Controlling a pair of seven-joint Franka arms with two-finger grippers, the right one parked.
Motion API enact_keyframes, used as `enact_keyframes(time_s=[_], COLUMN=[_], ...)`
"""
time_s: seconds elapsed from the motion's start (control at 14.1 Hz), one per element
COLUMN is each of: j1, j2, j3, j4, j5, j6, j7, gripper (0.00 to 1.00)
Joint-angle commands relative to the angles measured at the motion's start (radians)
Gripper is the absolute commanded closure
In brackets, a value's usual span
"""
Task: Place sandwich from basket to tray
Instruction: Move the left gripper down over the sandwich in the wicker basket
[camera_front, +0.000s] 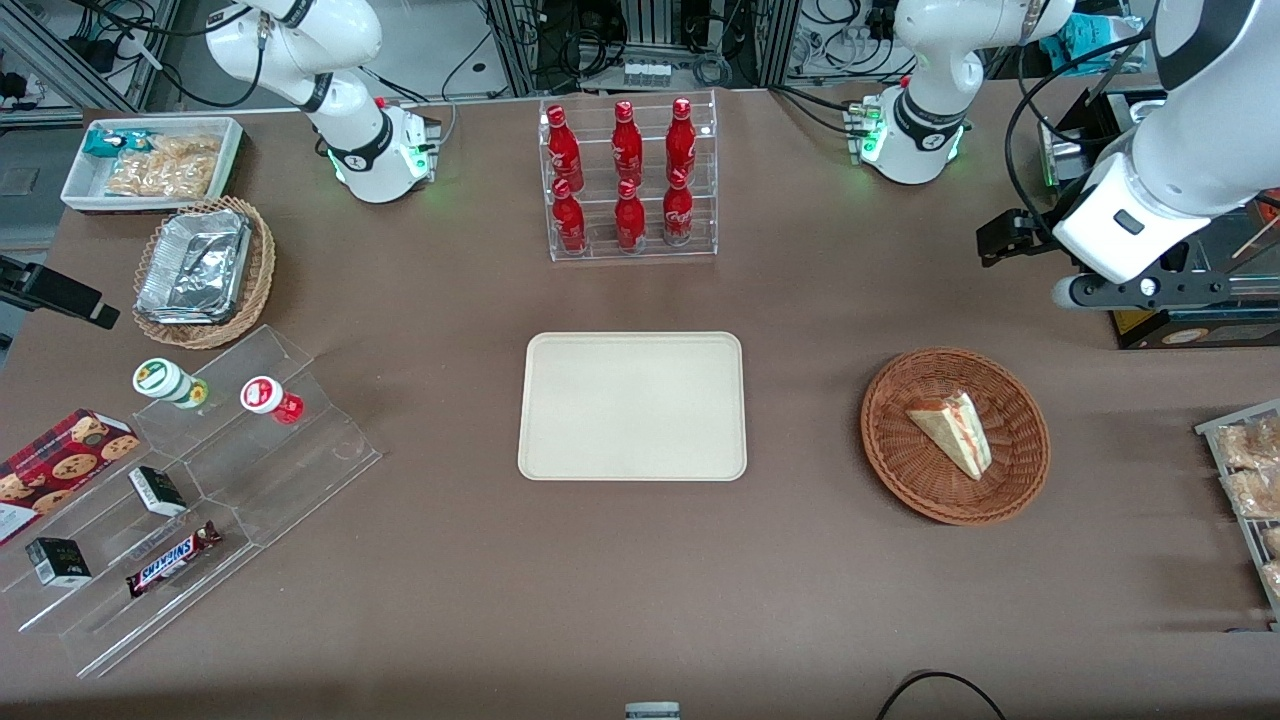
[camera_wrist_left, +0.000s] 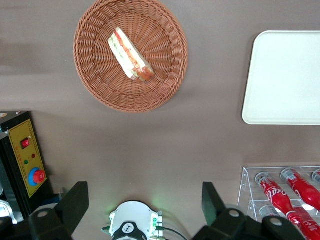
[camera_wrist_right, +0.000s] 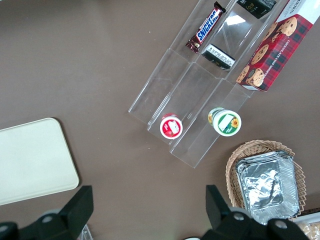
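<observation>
The tray lies bare, well apart from my gripper. The basket sits below and ahead of my wide-open, empty jaws. The sandwich rests inside it, untouched.

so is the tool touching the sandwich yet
Apart. The left wrist view shows the open tool hanging high over bare table, with the sandwich lying untouched in the basket.
</observation>
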Motion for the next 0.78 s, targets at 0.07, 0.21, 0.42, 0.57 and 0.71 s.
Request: enact_keyframes(time_s=[0.07,0.21,0.42,0.57,0.71], j1=[0.006,0.006,0.007,0.009,0.009], j2=[-0.023,-0.015,0.052,0.085,0.091], j3=[-0.001,-0.001,0.002,0.009,0.011], j4=[-0.020,-0.011,-0.031,-0.097,-0.262], j5=[-0.005,-0.005,-0.003,0.000,0.001], j6=[0.033,0.034,0.037,0.095,0.312], j7=[0.001,0.001,-0.011,-0.032,-0.138], gripper=[0.00,0.00,0.00,0.00,0.00])
